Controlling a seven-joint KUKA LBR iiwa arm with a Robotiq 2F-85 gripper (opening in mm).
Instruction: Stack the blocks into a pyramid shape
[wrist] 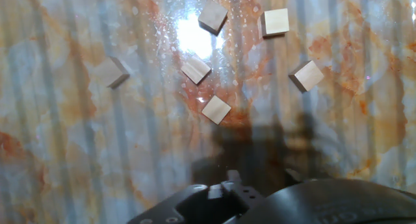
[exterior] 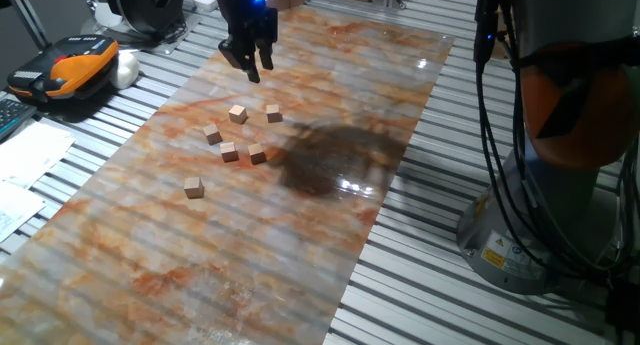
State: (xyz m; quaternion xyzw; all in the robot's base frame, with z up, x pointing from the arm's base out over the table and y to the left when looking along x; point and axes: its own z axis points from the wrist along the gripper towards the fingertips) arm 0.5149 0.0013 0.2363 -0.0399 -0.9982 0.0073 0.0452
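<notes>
Six small light-brown wooden blocks lie singly on the marbled board [exterior: 300,275], none stacked. In the fixed view two sit at the back [exterior: 238,113] [exterior: 273,112], three in the middle [exterior: 212,134] [exterior: 229,151] [exterior: 257,154], and one apart at the front left [exterior: 194,187]. My gripper [exterior: 250,69] hangs high above the board, behind the blocks, open and empty. In the hand view the blocks form a loose arc [wrist: 212,17] [wrist: 275,22] [wrist: 307,75] [wrist: 195,70] [wrist: 216,110], with one apart at the left [wrist: 110,72]. The hand's dark body [wrist: 292,201] shows there, and the fingers are in view at the bottom edge.
An orange and black device [exterior: 70,67], a white mouse [exterior: 125,70] and papers [exterior: 20,165] lie left of the board. The robot's base [exterior: 560,195] and cables [exterior: 490,95] stand at the right. A dark shadow [exterior: 330,160] lies right of the blocks.
</notes>
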